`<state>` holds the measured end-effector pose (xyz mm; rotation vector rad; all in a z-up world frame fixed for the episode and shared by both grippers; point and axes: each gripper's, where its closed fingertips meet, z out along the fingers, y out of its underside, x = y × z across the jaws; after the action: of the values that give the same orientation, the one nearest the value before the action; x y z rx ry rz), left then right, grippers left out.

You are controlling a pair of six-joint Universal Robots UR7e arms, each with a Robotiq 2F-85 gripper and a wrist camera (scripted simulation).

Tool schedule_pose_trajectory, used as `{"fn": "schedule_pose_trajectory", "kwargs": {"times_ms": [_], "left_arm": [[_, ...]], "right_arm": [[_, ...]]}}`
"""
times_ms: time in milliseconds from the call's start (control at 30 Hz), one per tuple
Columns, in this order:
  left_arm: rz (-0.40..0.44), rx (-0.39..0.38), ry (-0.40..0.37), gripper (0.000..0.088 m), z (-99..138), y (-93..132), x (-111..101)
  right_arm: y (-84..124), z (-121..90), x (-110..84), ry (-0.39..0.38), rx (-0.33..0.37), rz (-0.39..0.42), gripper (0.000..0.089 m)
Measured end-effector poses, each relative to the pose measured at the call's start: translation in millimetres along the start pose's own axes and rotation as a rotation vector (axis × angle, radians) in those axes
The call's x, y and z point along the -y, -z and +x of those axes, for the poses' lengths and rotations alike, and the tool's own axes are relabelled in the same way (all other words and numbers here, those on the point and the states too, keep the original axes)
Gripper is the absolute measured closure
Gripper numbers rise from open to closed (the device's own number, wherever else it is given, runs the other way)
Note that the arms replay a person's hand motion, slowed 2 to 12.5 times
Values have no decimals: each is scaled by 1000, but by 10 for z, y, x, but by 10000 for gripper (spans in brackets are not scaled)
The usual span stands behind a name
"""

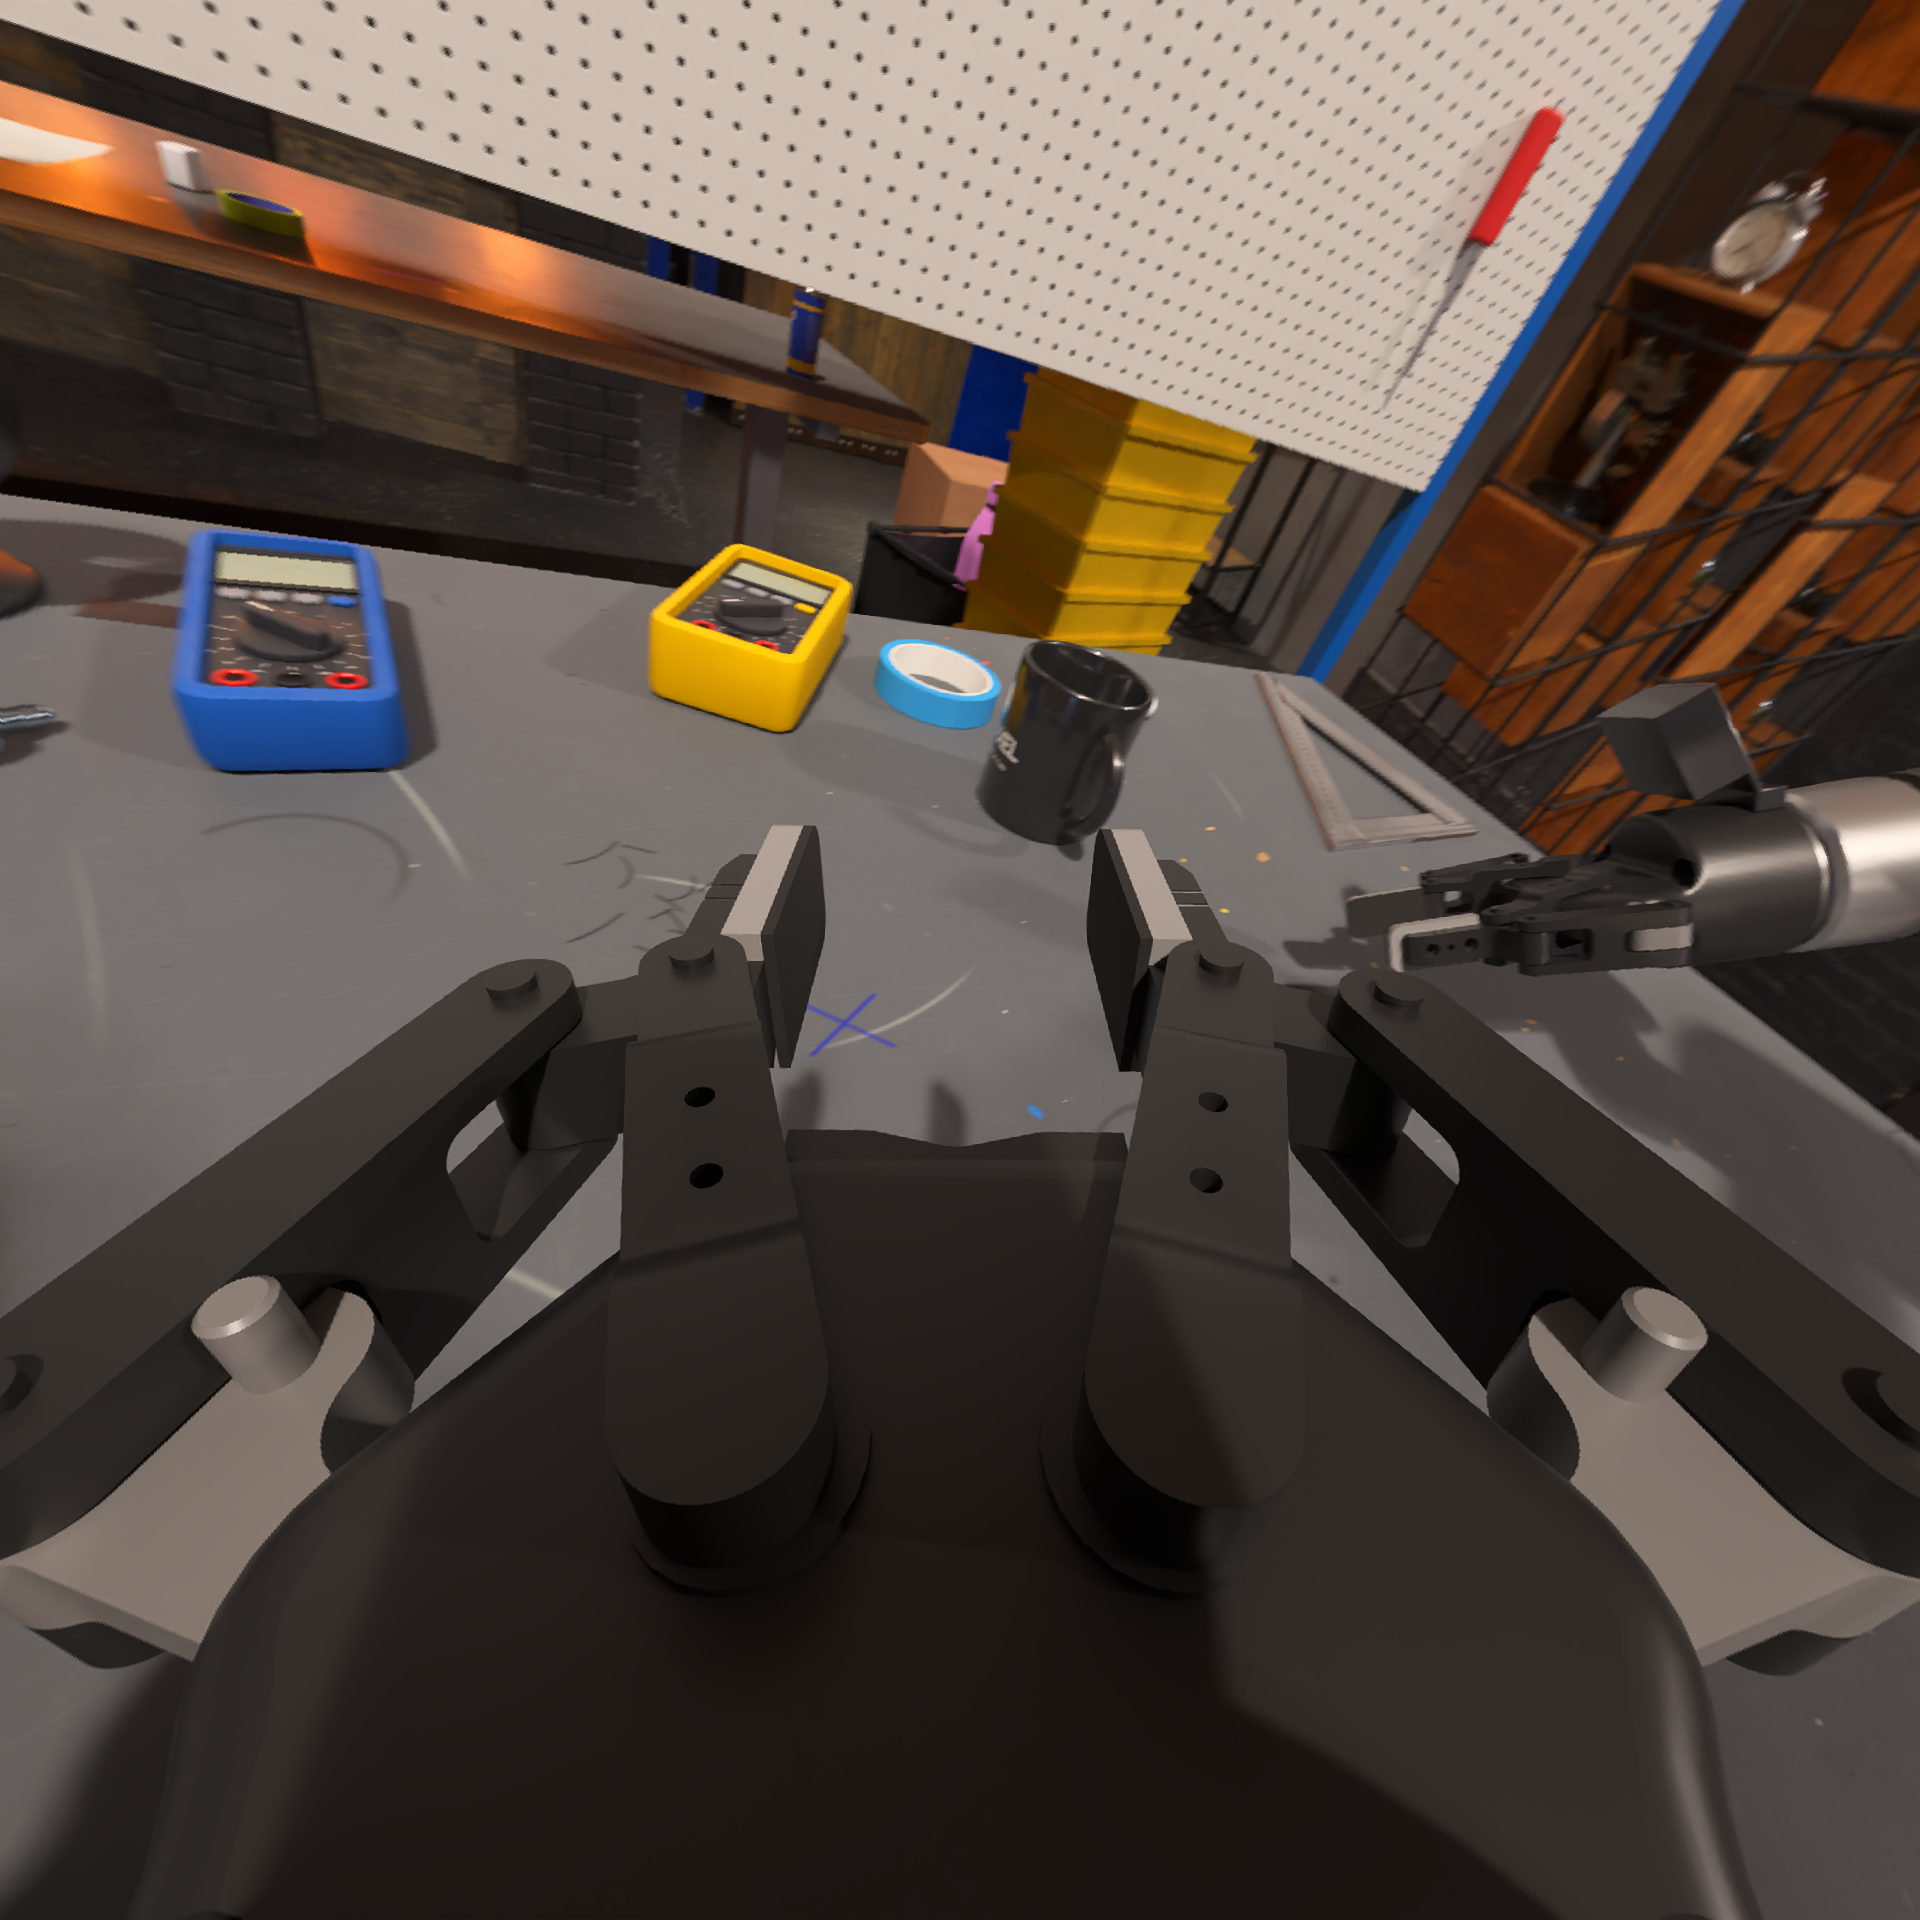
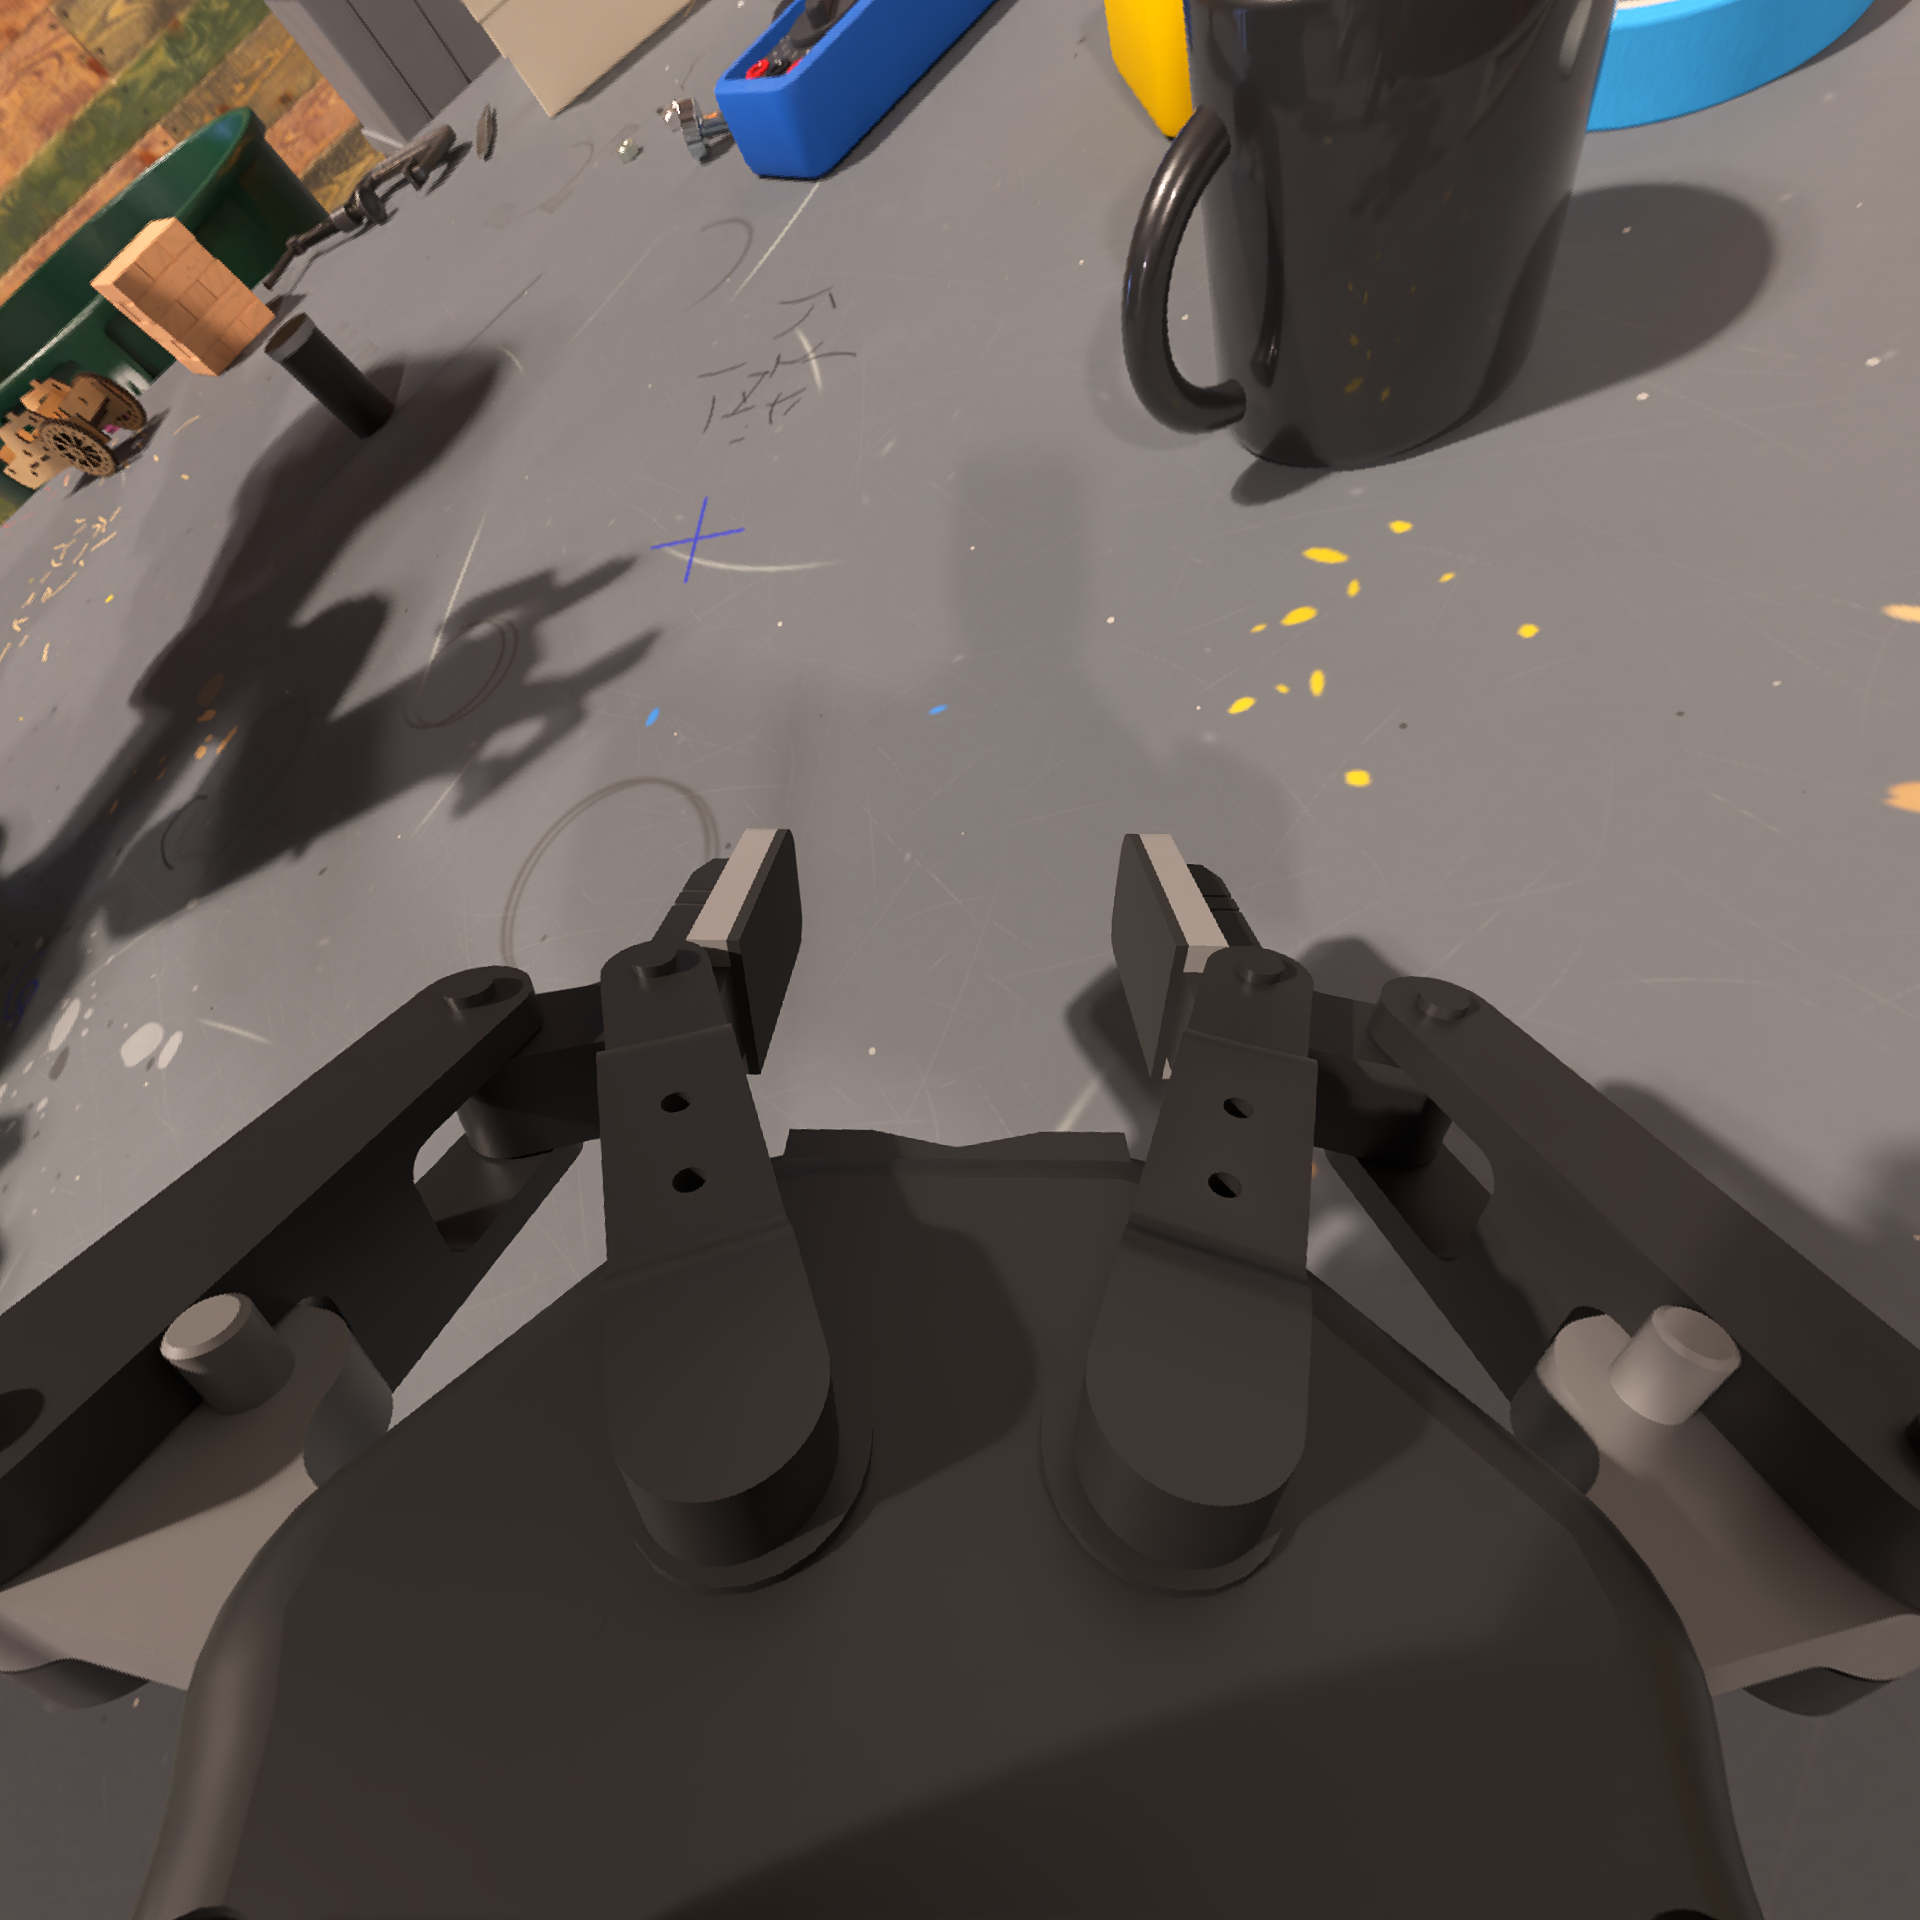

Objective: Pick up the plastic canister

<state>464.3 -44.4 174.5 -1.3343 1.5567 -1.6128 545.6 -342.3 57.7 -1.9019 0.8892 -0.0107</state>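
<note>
A small black plastic canister point(image 2: 328, 387) stands upright on the grey table point(image 2: 935, 644) at the far left of the right wrist view, beside a wooden block point(image 2: 182, 296). It does not show in the left wrist view. My right gripper point(image 2: 956, 914) is open and empty, low over bare table, well short and right of the canister. My left gripper point(image 1: 956, 914) is open and empty above the table near a blue cross mark point(image 1: 847, 1023). The right gripper also shows at the right of the left wrist view point(image 1: 1397, 925).
A black mug point(image 2: 1382, 229) stands ahead of the right gripper, with a blue tape roll point(image 1: 935, 681), a yellow multimeter point(image 1: 748, 634) and a blue multimeter point(image 1: 286, 655) behind. A metal square point(image 1: 1351, 769) lies right. A green bin point(image 2: 156, 208) sits beyond the table's left edge.
</note>
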Motion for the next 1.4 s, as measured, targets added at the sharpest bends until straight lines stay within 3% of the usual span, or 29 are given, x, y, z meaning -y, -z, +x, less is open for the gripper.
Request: {"fn": "schedule_pose_trajectory", "kwargs": {"times_ms": [333,567,933,1400], "left_arm": [[-119,205,-102,420,-549,462,194],[-261,392,-105,421,-1136,740,245],[-475,610,-5,427,-2051,926,241],[-882,714,143,425,-2890,943,-118]], "right_arm": [[-39,85,-117,41,-14,-57,353],[-45,152,-191,62,-33,-98,354],[-46,186,-220,57,-32,-132,356],[-46,168,-256,71,-13,-161,355]]}}
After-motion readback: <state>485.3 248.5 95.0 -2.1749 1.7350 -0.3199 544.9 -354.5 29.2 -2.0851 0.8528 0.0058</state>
